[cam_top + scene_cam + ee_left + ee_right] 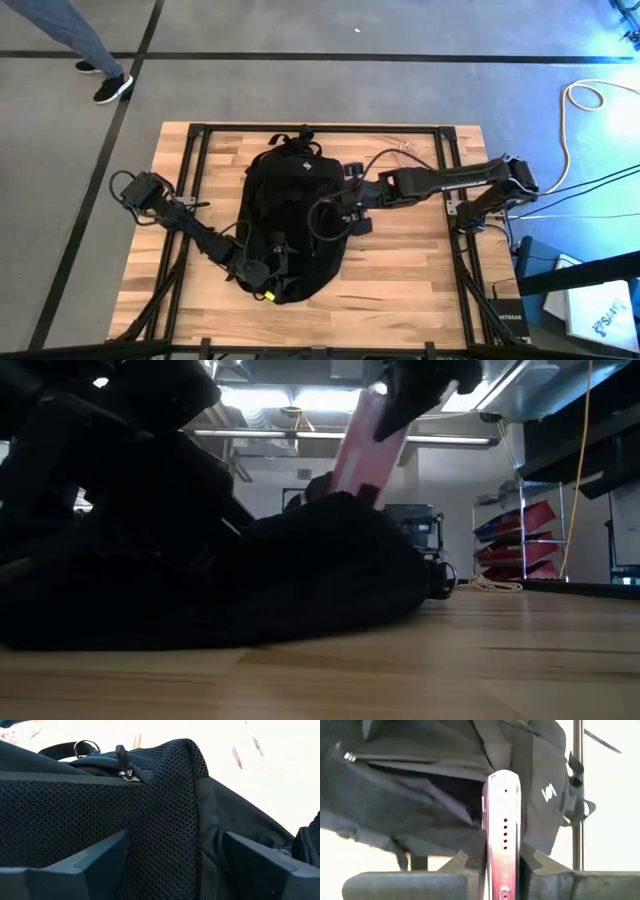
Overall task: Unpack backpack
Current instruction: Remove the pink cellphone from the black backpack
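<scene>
The black backpack [295,220] lies flat in the middle of the wooden table [420,280], its top loop toward the far edge. My right gripper [352,208] is over the backpack's right side, shut on a pink phone [502,820]. In the low view the phone [362,445] slants up from the backpack's top [340,510]. My left gripper [258,272] is at the backpack's near left end. Its fingers stand wide on either side of a black mesh panel [165,820]. My left gripper has the mesh panel's corner [170,845] between its wide-set fingers, coming in nearly level from the table's left; whether the fingers touch it I cannot tell. My right gripper pinches the phone's two flat faces [502,855] between its two fingers at one end, slanting down from above. The phone's free end [502,777] points down at the backpack's open zip; whether it is clear of the fabric cannot be told.
A zip pull [127,772] sits at the top of the mesh panel. Black frame bars [445,160] run along the table's edges. A person's legs [100,60] stand on the floor beyond the far left corner. Bare wood lies right of the backpack.
</scene>
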Available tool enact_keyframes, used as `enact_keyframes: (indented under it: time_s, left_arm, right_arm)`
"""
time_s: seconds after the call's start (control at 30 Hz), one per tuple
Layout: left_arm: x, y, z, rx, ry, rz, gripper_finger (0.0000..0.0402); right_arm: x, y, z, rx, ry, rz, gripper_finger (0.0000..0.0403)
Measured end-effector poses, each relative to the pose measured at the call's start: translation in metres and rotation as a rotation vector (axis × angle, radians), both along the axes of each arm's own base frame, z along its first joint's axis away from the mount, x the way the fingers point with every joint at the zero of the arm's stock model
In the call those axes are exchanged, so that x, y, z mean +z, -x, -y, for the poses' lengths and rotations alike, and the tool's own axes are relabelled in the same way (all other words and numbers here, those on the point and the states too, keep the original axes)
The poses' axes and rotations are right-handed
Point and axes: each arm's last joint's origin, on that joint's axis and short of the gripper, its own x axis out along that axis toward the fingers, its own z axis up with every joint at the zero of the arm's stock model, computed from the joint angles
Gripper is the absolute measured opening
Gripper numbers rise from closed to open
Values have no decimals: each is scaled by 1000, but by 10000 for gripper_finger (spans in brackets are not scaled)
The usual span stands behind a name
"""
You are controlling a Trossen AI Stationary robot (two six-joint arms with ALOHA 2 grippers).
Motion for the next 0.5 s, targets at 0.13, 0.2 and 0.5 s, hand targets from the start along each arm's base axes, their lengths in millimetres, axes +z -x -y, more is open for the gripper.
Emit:
enact_keyframes:
  time_s: [0.13, 0.2, 0.5]
  left_arm:
    - [0, 0, 0, 6, 12, 5, 310]
    - [1, -1, 0, 7, 20, 15, 310]
    - [4, -3, 0, 9, 32, 50, 310]
  right_arm:
    - [7, 26, 0, -61, -27, -102, 28]
    - [8, 39, -1, -123, -50, -161, 28]
    - [-20, 71, 7, -405, 41, -366, 29]
